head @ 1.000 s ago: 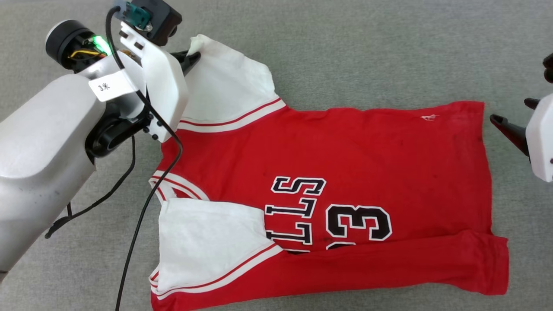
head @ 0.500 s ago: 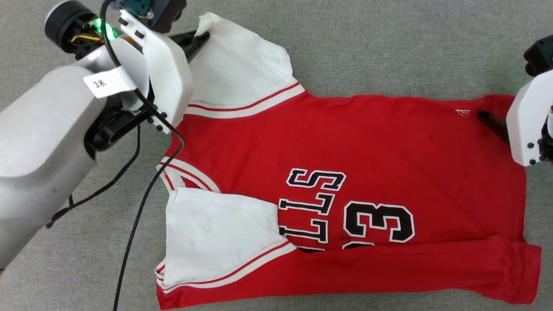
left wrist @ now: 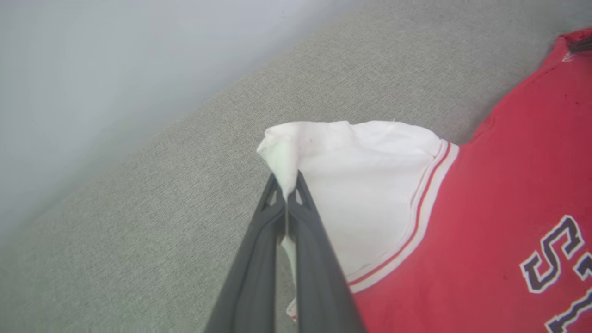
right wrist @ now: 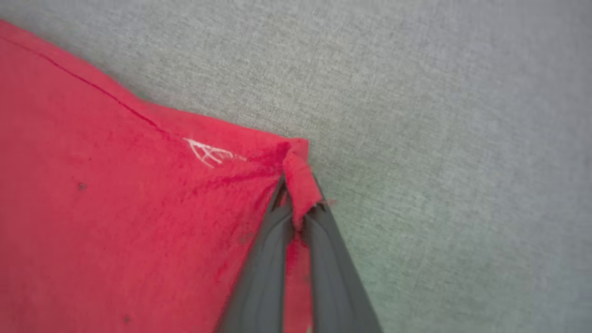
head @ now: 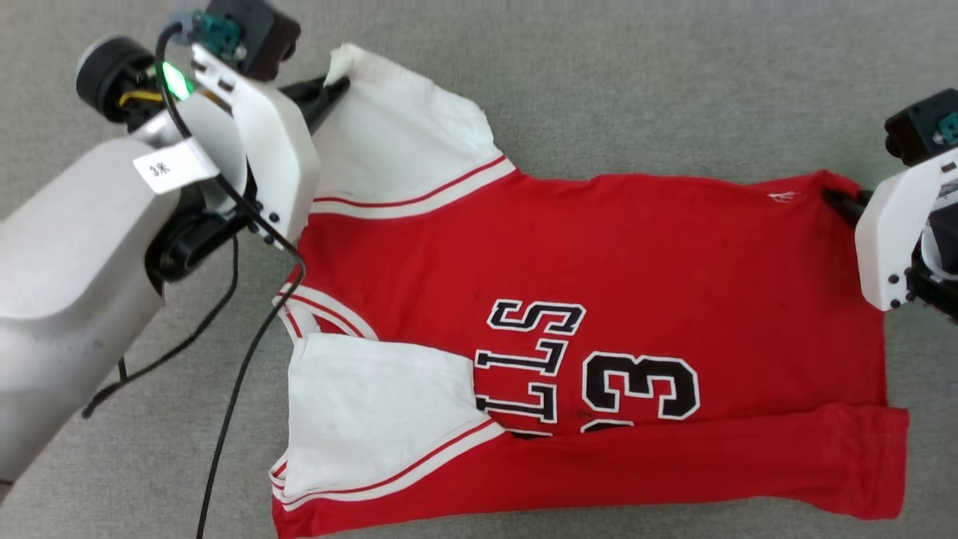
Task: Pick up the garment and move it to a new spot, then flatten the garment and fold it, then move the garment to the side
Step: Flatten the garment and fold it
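Red shirt (head: 636, 262) lies spread front up on the grey worktop (head: 673, 82), collar (head: 314, 314) toward the robot's left, hem toward its right. The black, white-edged lettering and the number 33 (head: 640, 385) read sideways in the head view. The near long edge is folded over onto the front as a red band (head: 711, 457) and covers the lowest part of the print. Near white sleeve (head: 367, 404) lies flat over the front, its edge overlapping the lettering. Far white sleeve (head: 404, 142) points away from the robot.

Left hand (head: 334, 84): fingers together, clamped on the tip of the far sleeve. The left wrist view shows white cloth pinched between the two dark fingers (left wrist: 259, 259), with a puckered corner standing above the tips.

Right hand (head: 832, 201): closed on the far hem corner of the shirt. The right wrist view shows a roll of red cloth caught between its fingers, near a small white stitched mark (right wrist: 208, 151).

Black cable (head: 239, 389) trails from the left arm, passing just beside the collar. Green light (head: 174, 78) lit on the left wrist.
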Available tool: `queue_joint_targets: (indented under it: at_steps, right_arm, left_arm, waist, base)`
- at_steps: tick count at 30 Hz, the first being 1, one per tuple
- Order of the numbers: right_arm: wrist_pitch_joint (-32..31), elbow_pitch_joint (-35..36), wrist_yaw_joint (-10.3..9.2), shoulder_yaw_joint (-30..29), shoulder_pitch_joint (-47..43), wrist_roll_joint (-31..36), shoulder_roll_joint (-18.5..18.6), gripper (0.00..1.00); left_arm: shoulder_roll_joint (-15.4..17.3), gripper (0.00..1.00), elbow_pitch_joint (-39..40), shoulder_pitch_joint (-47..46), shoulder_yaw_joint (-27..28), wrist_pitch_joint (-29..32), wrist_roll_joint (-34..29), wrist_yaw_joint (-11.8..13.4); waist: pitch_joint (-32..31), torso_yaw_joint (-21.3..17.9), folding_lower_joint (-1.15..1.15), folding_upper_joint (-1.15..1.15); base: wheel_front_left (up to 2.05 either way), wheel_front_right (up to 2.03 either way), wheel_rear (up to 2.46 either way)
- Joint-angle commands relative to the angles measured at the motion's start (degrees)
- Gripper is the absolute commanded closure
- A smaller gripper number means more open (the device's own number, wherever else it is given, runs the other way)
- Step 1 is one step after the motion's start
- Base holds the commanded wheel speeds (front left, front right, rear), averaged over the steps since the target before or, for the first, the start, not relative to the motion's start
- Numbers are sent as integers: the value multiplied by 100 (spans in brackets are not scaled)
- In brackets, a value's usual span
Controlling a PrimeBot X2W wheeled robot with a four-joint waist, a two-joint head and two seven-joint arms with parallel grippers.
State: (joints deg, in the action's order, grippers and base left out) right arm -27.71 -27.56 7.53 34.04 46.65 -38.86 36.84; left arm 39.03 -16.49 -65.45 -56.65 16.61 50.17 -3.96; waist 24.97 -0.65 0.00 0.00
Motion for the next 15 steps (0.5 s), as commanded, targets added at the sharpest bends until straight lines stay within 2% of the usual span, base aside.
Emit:
queue_joint_targets:
  at_steps: [1,6,15]
  right_arm:
    - [240,13,-8,31,-117,5,33,100]
    - [890,177,-8,73,-450,-39,112,100]
    - [1543,713,-8,-277,-1553,42,252,100]
  left_arm:
    - [29,100,-6,170,22,-89,52,39]
    - [185,100,157,651,-9,-234,195,162]
    - [568,100,790,1727,-130,-427,430,625]
  waist:
    - [-256,-59,0,0]
    - [-653,-95,0,0]
    - [-1233,-67,0,0]
  base:
    - [0,0,0]
    - [0,0,0]
    - [0,0,0]
